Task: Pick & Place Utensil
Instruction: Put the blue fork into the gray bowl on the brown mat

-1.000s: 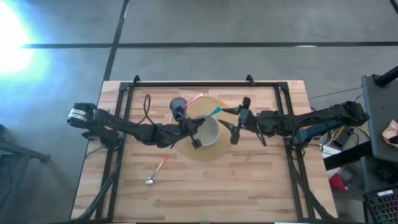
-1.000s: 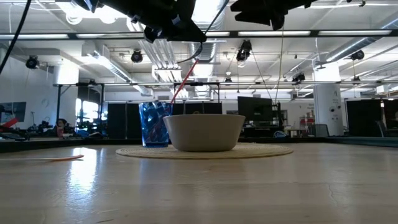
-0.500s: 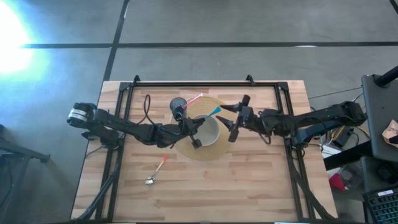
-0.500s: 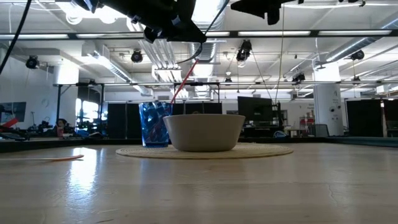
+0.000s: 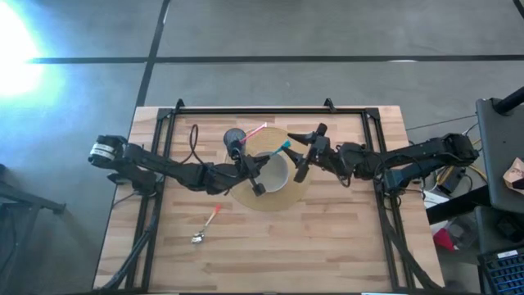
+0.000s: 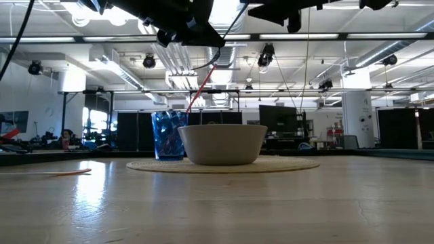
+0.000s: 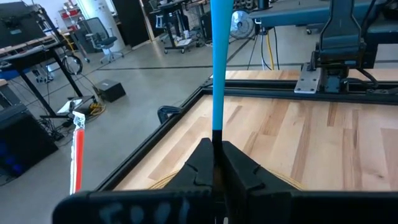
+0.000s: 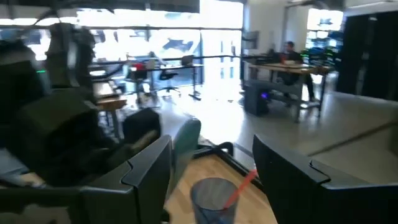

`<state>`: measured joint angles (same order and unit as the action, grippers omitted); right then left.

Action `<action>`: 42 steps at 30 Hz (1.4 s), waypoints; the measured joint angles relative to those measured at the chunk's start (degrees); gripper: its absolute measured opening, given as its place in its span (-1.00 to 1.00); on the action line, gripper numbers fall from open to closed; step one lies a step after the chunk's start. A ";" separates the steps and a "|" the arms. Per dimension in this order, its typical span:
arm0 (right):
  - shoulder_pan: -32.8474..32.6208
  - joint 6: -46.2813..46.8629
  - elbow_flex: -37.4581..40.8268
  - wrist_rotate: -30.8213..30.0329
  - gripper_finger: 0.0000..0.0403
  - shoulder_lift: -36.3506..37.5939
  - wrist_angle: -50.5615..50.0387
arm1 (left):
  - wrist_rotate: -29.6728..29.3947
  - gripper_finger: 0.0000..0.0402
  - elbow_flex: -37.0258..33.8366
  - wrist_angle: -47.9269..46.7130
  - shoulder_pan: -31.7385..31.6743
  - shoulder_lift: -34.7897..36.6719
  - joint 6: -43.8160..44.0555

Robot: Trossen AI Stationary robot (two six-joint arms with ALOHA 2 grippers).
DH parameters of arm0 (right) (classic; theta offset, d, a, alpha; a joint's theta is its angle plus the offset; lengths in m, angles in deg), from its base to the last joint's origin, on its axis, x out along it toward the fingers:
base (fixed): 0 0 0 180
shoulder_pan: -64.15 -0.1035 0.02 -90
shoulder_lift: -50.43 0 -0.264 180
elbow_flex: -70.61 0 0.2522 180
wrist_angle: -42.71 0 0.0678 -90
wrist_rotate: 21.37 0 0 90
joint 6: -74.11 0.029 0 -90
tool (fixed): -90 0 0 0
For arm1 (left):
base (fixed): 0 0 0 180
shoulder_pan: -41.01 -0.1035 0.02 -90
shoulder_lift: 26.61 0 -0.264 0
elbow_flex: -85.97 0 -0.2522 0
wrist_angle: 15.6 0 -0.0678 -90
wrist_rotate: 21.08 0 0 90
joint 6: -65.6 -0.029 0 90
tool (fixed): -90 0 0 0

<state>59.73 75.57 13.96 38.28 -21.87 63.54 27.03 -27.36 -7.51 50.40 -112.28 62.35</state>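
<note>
1 blue utensil pinched in left claw, above bowl

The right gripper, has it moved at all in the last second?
Yes. In the high view the right gripper has slid toward the back of the table, closing in on the blue utensil held by the left gripper.

You've got two dark, near-black jointed arms. The left arm has a silvery ringed cap at its base and a thin black cable looping off it. The right arm is all black, chunky links, blocky angular fingers.
</note>
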 joint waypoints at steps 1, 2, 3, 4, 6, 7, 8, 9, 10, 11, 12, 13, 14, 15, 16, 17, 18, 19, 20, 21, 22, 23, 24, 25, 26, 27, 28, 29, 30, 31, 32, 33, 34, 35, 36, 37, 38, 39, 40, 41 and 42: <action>0.04 0.29 0.00 -1.00 0.09 -0.12 0.02 | -0.01 -0.97 0.00 0.00 0.00 0.00 0.01; 0.09 0.43 0.00 -1.55 0.08 -0.22 0.02 | -0.06 -0.97 0.00 0.00 0.00 0.00 0.04; 0.13 0.78 0.00 -1.59 0.07 -0.28 0.02 | -0.07 -0.98 0.00 -0.02 0.00 0.00 0.02; 0.13 1.17 0.00 -1.61 0.04 -0.34 0.04 | -0.05 -0.98 0.00 -0.02 0.00 0.00 0.02; 0.13 1.32 0.00 -1.59 -0.04 -0.56 0.24 | -0.04 -0.98 0.00 -0.04 0.00 0.00 0.02; 0.13 1.29 0.00 -1.59 -0.10 -0.59 0.24 | -0.07 -0.98 0.00 -0.04 0.00 0.00 0.02; 0.13 1.23 0.00 -1.59 -0.17 -0.59 0.24 | -0.07 -0.97 0.00 -0.03 0.00 0.00 0.02; 0.13 1.21 0.00 -1.57 -0.25 -0.59 0.24 | -0.07 -0.97 0.00 0.00 -0.02 0.00 0.04; 0.13 1.21 0.00 -1.57 -0.32 -0.65 0.24 | -0.07 -0.96 0.00 0.00 -0.02 0.01 0.04; 0.13 1.17 0.00 -1.57 -0.41 -0.69 0.24 | -0.10 -0.96 0.00 -0.02 -0.02 0.04 0.04; 0.13 1.11 0.00 -1.55 -0.50 -0.70 0.22 | -0.10 -0.96 0.00 -0.02 -0.03 0.04 0.04; 0.11 1.08 0.00 -1.38 -0.59 -0.70 0.19 | -0.11 -0.96 0.00 -0.02 -0.04 0.04 0.04; 0.11 1.07 0.00 -1.15 -0.67 -0.70 0.19 | -0.11 -0.97 0.00 -0.02 -0.04 0.04 0.04; 0.12 1.06 0.00 -1.00 -0.76 -0.70 0.21 | -0.11 -0.97 0.00 -0.02 -0.04 0.04 -0.04; 0.09 0.72 0.00 -0.87 -0.84 -0.70 0.23 | 0.01 -0.98 0.00 -0.02 -0.04 0.04 -0.15; 0.08 0.51 0.00 -0.27 -0.89 -0.70 0.30 | -0.04 -0.98 0.00 -0.19 -0.04 0.04 -0.19; 0.05 0.25 0.00 -0.03 -0.91 -0.70 0.32 | 0.12 -0.98 0.00 -0.22 -0.06 0.04 -0.33; 0.02 0.25 0.00 -0.04 -0.92 -0.70 0.30 | 0.34 -0.98 0.00 -0.26 -0.07 0.04 -0.48; 0.02 0.27 0.00 -0.01 -0.92 -0.70 0.28 | 0.28 -0.97 0.00 -0.26 -0.04 0.04 -0.58; 0.02 0.19 0.00 0.07 -0.92 -0.70 0.26 | 0.16 -0.96 0.00 -0.23 -0.04 0.04 -0.61; 0.02 -0.05 0.00 0.07 -0.93 -0.70 0.26 | 0.15 -0.95 0.00 -0.22 -0.07 0.04 -0.61; 0.02 -0.18 0.00 0.09 -0.94 -0.70 0.24 | 0.10 -0.94 0.00 -0.22 -0.11 0.04 -0.59; 0.02 -0.23 0.00 0.49 -0.94 -0.70 0.15 | -0.02 -0.93 0.00 -0.22 -0.11 0.04 -0.59; 0.02 -0.32 0.00 1.09 -0.95 -0.70 0.09 | -0.02 -0.92 0.00 -0.24 -0.09 0.04 -0.57; 0.02 -0.39 0.00 1.54 -0.95 -0.70 0.03 | -0.04 -0.92 0.00 -0.28 -0.07 0.04 -0.55; 0.02 -0.49 0.00 1.93 -0.95 -0.67 -0.16 | -0.04 -0.91 0.00 -0.45 -0.07 0.04 -0.51; 0.02 -0.58 0.00 2.19 -0.95 -0.67 -0.47 | -0.07 -0.90 0.00 -0.78 -0.07 0.04 -0.35; 0.02 -0.58 0.00 2.34 -0.95 -0.67 -0.92 | -0.05 -0.89 0.00 -1.17 -0.07 0.04 0.02; 0.02 -0.63 0.00 2.39 -0.95 -0.67 -1.37 | -0.06 -0.87 0.00 -1.61 -0.07 0.04 0.58; 0.02 -1.19 0.00 2.14 -0.96 -0.67 -1.96 | -0.02 -0.86 0.00 -1.90 -0.06 0.04 1.01; 0.06 -1.62 0.13 1.62 -0.96 -0.67 -2.49 | 0.10 -0.84 0.00 -2.05 -0.01 0.06 1.22; 0.17 -1.86 0.13 1.61 -0.96 -0.70 -2.78 | 0.39 -0.83 0.00 -2.24 0.01 0.09 1.20; 0.19 -1.90 0.13 1.51 -0.96 -0.70 -3.32 | 0.44 -0.81 0.00 -2.46 0.07 0.11 1.22; 0.20 -1.84 0.11 1.49 -0.96 -0.62 -3.79 | 0.50 -0.78 0.00 -2.64 0.07 0.11 1.20; 0.16 -1.85 0.11 1.55 -0.96 -0.53 -4.28 | 0.53 -0.76 0.00 -2.94 0.04 0.11 1.20; 0.12 -1.82 0.10 1.72 -0.96 -0.51 -4.78 | 0.52 -0.73 0.00 -3.20 0.00 0.11 1.03; 0.06 -1.82 0.09 1.98 -0.96 -0.50 -5.20 | 0.49 -0.69 0.00 -3.42 0.00 0.11 0.75; 0.02 -1.80 0.09 2.11 -0.96 -0.50 -5.56 | 0.46 -0.66 0.00 -3.81 -0.02 0.11 0.56; 0.04 -1.78 0.09 2.12 -0.96 -0.47 -5.82 | 0.46 -0.62 0.00 -4.23 -0.02 0.11 0.55; 0.11 -1.78 0.09 2.10 -0.96 -0.29 -6.27 | 0.51 -0.58 0.00 -4.65 0.00 0.11 0.57; 0.15 -1.76 0.09 2.04 -0.96 -0.13 -6.79 | 0.52 -0.53 0.00 -4.94 0.00 0.11 0.59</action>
<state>59.88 73.81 14.05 40.31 -22.00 56.76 27.55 -27.36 -12.45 50.40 -112.17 62.94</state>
